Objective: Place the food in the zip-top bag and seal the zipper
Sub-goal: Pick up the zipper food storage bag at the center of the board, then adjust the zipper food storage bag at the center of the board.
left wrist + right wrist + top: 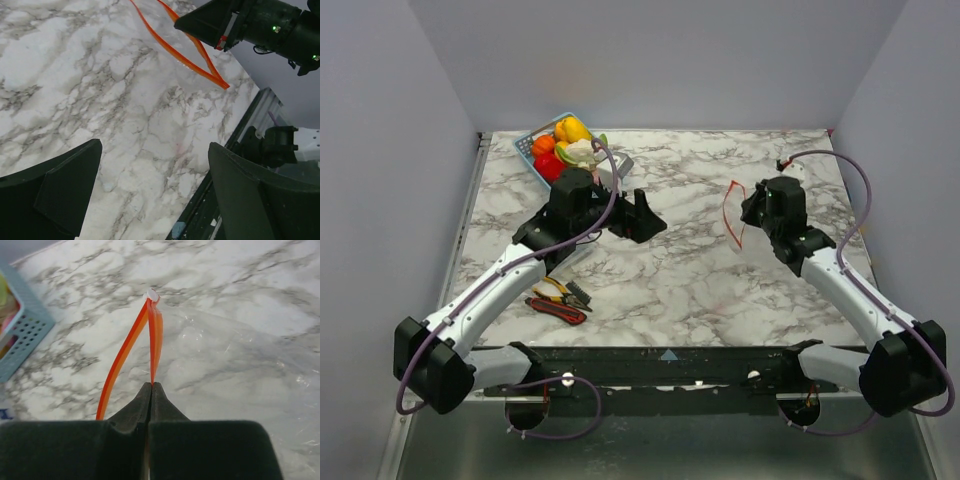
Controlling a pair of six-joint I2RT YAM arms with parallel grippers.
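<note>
Marble table (700, 290): right gripper (151, 386) clamped on bag (240, 360) zipper (156, 340); left gripper (155, 145) spread apart; food (567, 140) in basket (524, 146).

basket (25, 332) cut off, food (6, 310) blurred

No words, labels, brands or numbers are legible anywhere (a blue mark (4, 413) by the basket (30, 330) is cropped, unreadable).
</note>
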